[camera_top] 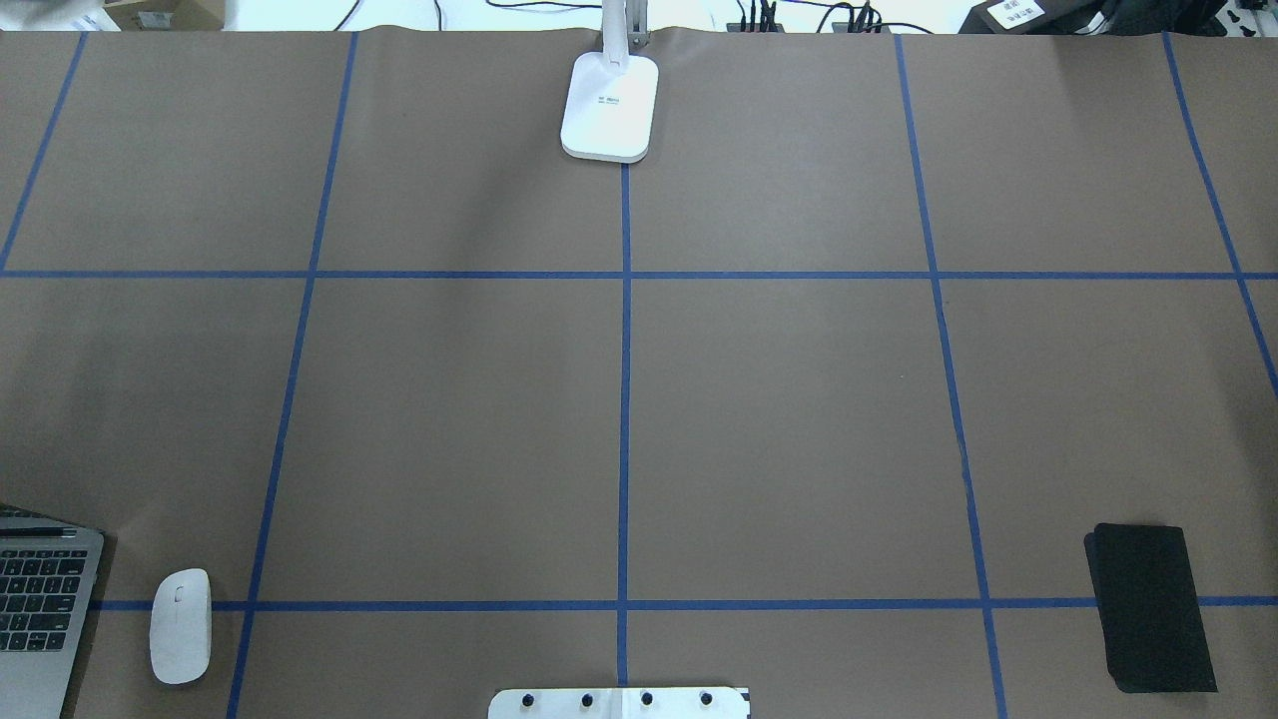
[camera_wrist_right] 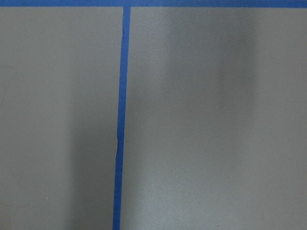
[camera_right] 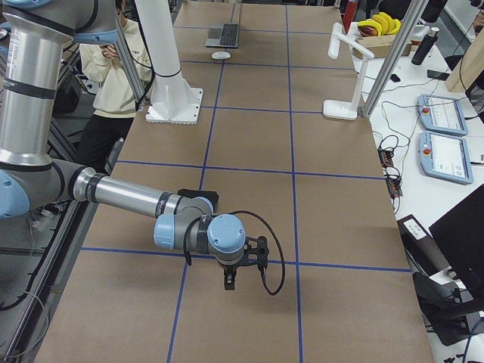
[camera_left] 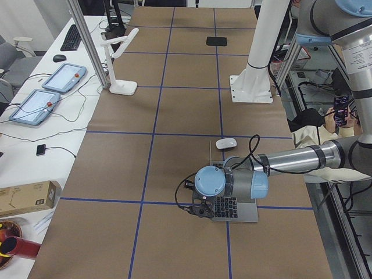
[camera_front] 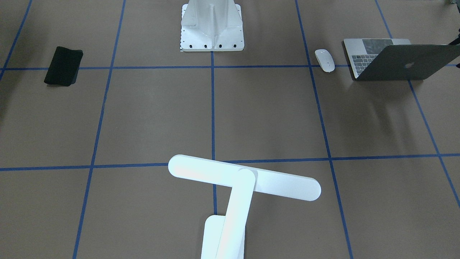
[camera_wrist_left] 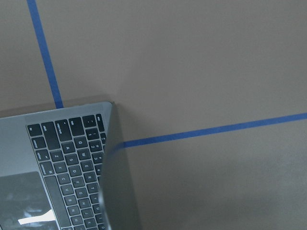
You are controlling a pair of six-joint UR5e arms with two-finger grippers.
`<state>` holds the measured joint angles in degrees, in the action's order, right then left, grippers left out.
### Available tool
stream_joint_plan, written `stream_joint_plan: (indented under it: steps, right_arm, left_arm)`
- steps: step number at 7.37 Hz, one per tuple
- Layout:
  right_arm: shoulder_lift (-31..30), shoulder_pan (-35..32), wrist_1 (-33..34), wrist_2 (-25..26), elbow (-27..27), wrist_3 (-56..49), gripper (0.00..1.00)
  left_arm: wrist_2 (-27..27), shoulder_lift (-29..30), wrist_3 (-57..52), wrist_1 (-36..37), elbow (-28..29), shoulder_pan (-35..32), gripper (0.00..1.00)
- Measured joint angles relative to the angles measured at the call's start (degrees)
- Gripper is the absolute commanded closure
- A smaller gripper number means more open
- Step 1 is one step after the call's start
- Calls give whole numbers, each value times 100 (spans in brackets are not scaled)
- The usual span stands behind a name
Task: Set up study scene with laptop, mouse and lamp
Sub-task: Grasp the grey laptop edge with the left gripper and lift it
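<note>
Light: bright, even, from overhead.
Shadows: soft; the laptop [camera_front: 406, 63] cast a faint one on the paper.
Glare: the lamp [camera_front: 201, 171] head was washed out white.
Blur: laptop's lid edge unfocused in the left wrist view.

The mouse [camera_front: 325, 60] lies just beside the laptop [camera_front: 395, 61]; the lamp [camera_front: 240, 196] stands well apart across the table [camera_front: 143, 118].

The slim space-grey metal laptop [camera_top: 40, 599] is cut off at the overhead view's 8 o'clock edge, and the white bar-headed desk lamp [camera_top: 610, 105] at 12 o'clock. The left gripper [camera_left: 201, 211] and right gripper [camera_right: 230, 284] show with their jaws open.
</note>
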<state>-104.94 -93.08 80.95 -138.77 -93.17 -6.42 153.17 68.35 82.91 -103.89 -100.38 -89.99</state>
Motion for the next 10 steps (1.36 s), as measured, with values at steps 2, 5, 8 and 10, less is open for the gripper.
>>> stream_joint_plan:
  steps: [2, 5, 8, 10]
  right_arm:
    - [-2, 0, 0, -17, -5, -1, 0]
    - [-4, 0, 0, -76, -2, -9, 0]
    - [5, 0, 0, -88, -4, -1, 0]
    - [8, 0, -6, -88, -21, -6, 0]
  left_arm:
    - [9, -15, 151, -217, 0, 258, 30]
    - [16, -53, 365, -392, 1, 404, 100]
    - [124, -26, 366, -391, 6, 411, 100]
    - [725, 229, 395, -257, 51, 408, 100]
